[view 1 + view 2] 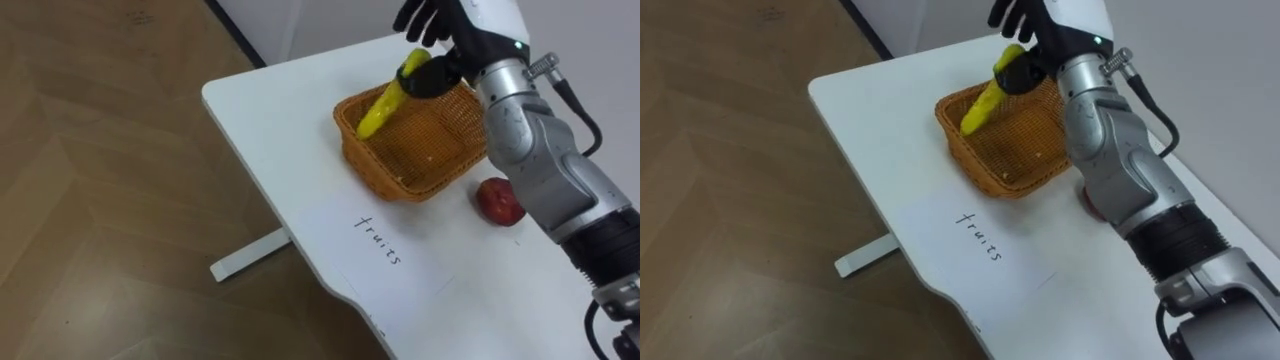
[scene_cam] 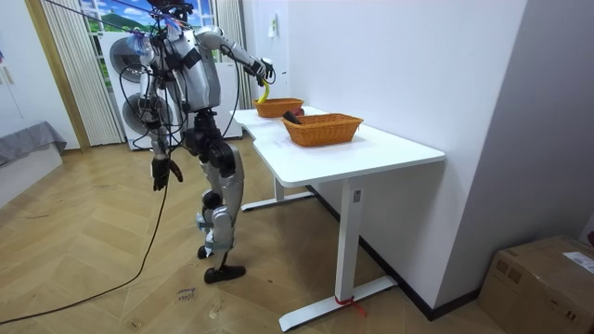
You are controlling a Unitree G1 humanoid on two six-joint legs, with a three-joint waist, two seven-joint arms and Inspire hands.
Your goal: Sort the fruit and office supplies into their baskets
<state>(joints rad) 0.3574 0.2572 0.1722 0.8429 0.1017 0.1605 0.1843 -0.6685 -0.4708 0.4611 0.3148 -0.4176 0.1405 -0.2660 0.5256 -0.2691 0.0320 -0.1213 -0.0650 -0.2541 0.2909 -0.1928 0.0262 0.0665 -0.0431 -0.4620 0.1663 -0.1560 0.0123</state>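
The right hand (image 1: 455,50) held the banana (image 1: 384,106) in clenched fingers, tilted over the fruit basket (image 1: 400,185) and not yet let go. What showed of the basket's inside was bare. 1 red apple (image 1: 499,200) lay unsorted on the table (image 1: 270,110) just beside it, so most sorting seemed left. The second basket (image 2: 322,130) stood further along. The left hand (image 2: 161,173) hung at the robot's side.

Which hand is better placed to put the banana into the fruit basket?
Right. The right hand holds the banana above the fruit basket; the left hand hangs at the robot's side, away from the table.
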